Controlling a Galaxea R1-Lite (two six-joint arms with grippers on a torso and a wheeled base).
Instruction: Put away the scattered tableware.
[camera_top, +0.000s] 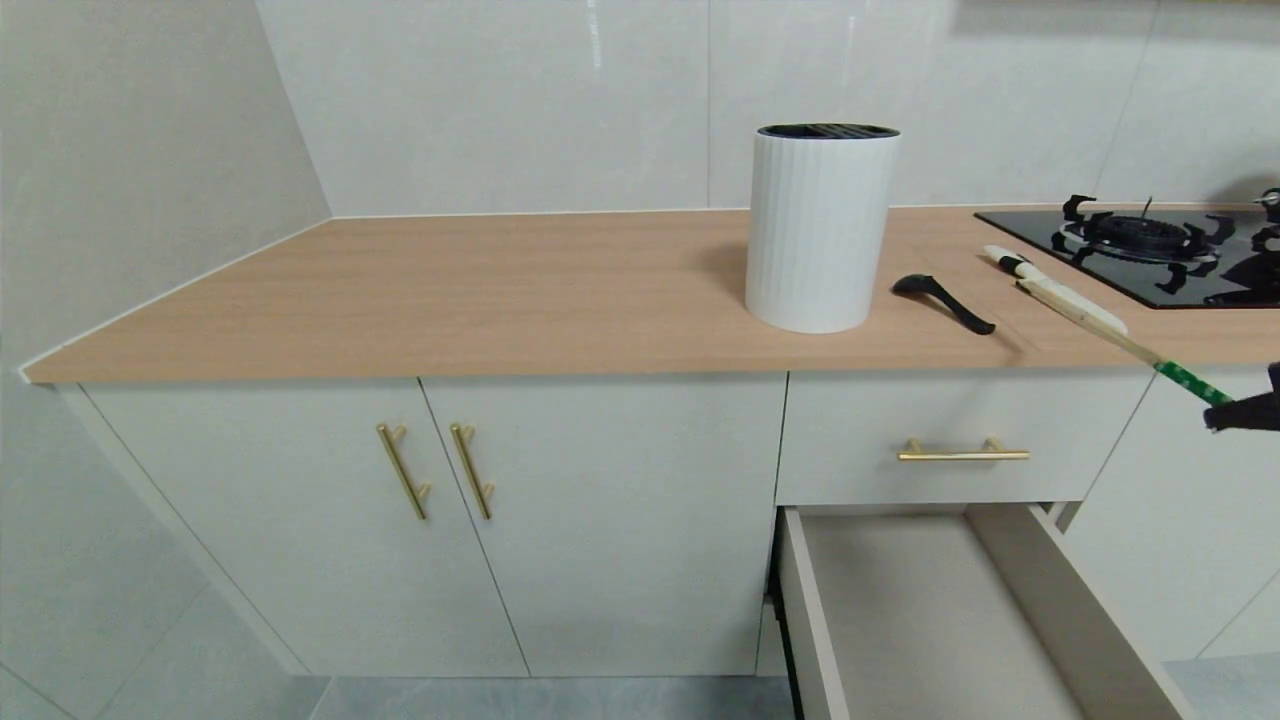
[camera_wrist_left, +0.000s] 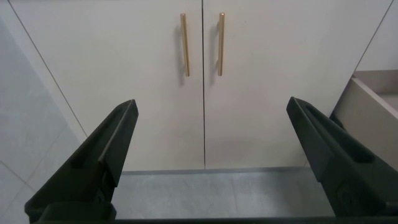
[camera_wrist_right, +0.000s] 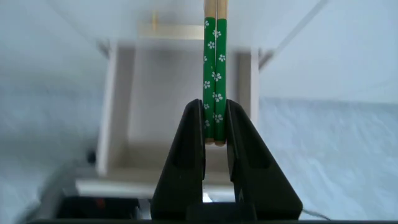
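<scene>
My right gripper (camera_wrist_right: 215, 127) is shut on a pair of chopsticks (camera_wrist_right: 215, 68) with green, flower-printed ends. In the head view the right gripper (camera_top: 1240, 410) sits at the right edge, in front of the counter, and the chopsticks (camera_top: 1150, 358) slant up over the counter's front edge. A black spoon (camera_top: 942, 298) lies on the countertop beside a white ribbed utensil holder (camera_top: 820, 230). A white-handled utensil (camera_top: 1040, 280) lies right of the spoon. My left gripper (camera_wrist_left: 211, 107) is open and holds nothing, low down and facing the cabinet doors (camera_wrist_left: 203, 81).
An open drawer (camera_top: 1060, 610) juts out below a shut drawer with a gold handle (camera_top: 963, 453); the right wrist view shows the open drawer (camera_wrist_right: 118, 106) beyond the chopsticks. A black gas hob (camera_top: 1150, 245) sits at the counter's far right. The wooden countertop (camera_top: 450, 290) is bare on its left half.
</scene>
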